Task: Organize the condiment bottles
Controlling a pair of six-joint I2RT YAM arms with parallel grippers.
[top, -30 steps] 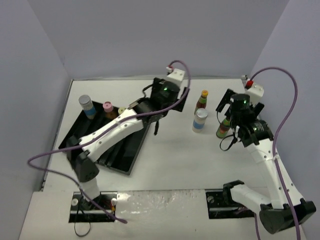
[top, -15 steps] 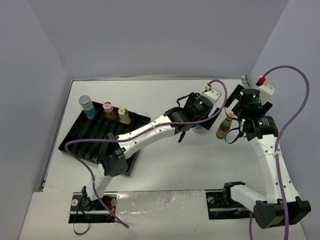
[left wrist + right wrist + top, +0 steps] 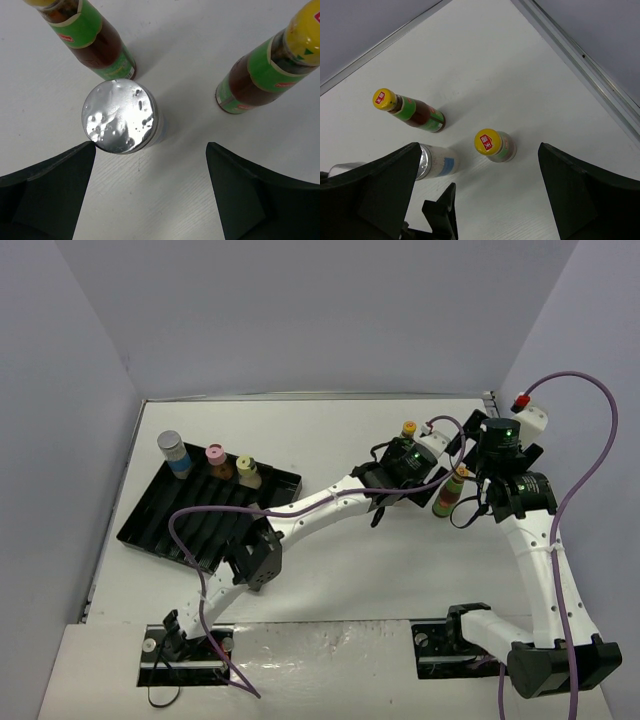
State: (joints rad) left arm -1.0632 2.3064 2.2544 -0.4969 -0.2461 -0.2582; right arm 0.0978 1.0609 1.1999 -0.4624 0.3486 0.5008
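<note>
- Left arm is reaching further than a second ago: it was over the black ridged tray (image 3: 170, 530) and is now stretching across to the loose group on the right.
- Left claw (image 3: 150, 147) is hanging spread wide, gripping nothing. The loose silver-lidded bottle (image 3: 120, 116) is standing upright on the surface (image 3: 350, 570) between its fingers, closer to the left one and not touched.
- Right claw (image 3: 479, 145) is also gaping and empty, hovering over the near dark bottle (image 3: 450, 492). It has barely shifted.
- Far dark bottle (image 3: 407, 432) is standing just behind the silver-lidded one.
- Second silver-lidded bottle (image 3: 172, 452), pink-capped bottle (image 3: 216, 460) and pale-yellow-capped bottle (image 3: 247, 471) are standing in a row along the tray's far edge.
- You are looking at three bottles stowed and three loose; judging by the approach, the silver-lidded one is next.
- Writing: the dark bottles are showing green labels with a red band, and yellow caps bearing a red emblem with a white mark, none of it readable. The silver-lidded bottle's label is showing blue and white, with no text legible.
</note>
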